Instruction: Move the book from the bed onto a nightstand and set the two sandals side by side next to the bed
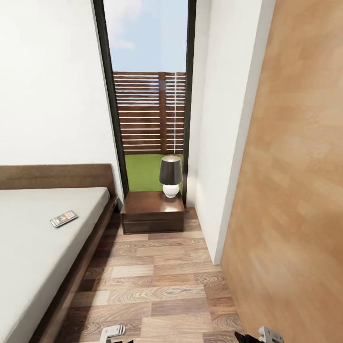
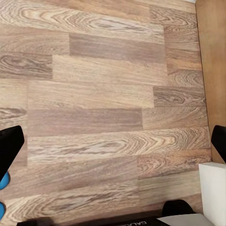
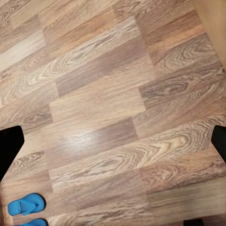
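The book [image 1: 64, 218] lies flat on the off-white mattress of the bed [image 1: 33, 247], near the edge that faces the nightstand [image 1: 152, 209]. That nightstand stands against the window wall beside the headboard and carries a dark-shaded lamp [image 1: 170, 176]. In the right wrist view two blue sandals [image 3: 27, 205] lie close together on the plank floor, beside one black fingertip [image 3: 9, 146]. Slivers of blue sandal [image 2: 3, 180] also show in the left wrist view. My left gripper [image 2: 113, 141] and right gripper [image 3: 113, 141] hang open over bare floor, holding nothing.
A light wooden panel [image 1: 295, 190] fills the right side, with a white wall corner [image 1: 224, 200] next to it. A tall black-framed window [image 1: 150, 119] shows a slatted fence and grass. Wood-plank floor [image 1: 157, 281] runs between bed and wall. My arm ends [image 1: 113, 332] sit at the bottom edge.
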Tool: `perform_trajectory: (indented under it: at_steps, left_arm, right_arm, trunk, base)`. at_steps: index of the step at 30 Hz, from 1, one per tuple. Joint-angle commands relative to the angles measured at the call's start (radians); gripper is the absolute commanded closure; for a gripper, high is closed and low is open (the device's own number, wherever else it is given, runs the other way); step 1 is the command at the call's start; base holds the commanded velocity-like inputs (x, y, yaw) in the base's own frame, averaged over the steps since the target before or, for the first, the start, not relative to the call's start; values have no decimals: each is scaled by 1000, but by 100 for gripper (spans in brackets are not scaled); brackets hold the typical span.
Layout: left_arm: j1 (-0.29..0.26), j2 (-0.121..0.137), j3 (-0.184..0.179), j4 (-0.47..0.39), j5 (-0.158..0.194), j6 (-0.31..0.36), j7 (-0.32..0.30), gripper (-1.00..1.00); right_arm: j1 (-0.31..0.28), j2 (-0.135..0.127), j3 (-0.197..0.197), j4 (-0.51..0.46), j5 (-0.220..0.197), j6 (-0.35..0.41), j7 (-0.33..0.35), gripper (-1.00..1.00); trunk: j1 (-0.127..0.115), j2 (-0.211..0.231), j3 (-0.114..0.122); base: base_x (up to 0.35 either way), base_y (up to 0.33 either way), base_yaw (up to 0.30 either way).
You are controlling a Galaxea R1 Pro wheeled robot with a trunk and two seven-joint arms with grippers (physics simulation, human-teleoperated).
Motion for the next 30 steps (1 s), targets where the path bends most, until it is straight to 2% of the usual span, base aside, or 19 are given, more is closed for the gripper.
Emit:
perform_trajectory:
  at_steps: [1, 9, 21, 30]
  left_arm:
    - [-1, 0, 8, 1, -11, -5, -3, -100]
    - [-1, 0, 8, 0, -11, -5, -3, -100]
    - [-1, 0, 8, 0, -11, -5, -3, -100]
    - [-1, 0, 8, 0, -11, -5, -3, -100]
  right_arm:
    - [0, 0, 3, 2, -10, -2, 4, -100]
    - [-1, 0, 3, 2, -11, -2, 4, -100]
    - [0, 0, 3, 2, -11, -2, 4, -100]
    - [0, 0, 3, 1, -11, -2, 4, -100]
  trunk:
    - [0, -1, -1]
    - [0, -1, -1]
    - [0, -1, -1]
    - [0, -1, -1]
  base:
    - [1, 0, 0]
    - [9, -1, 0]
    - [210, -110, 0]
    - [36, -14, 0]
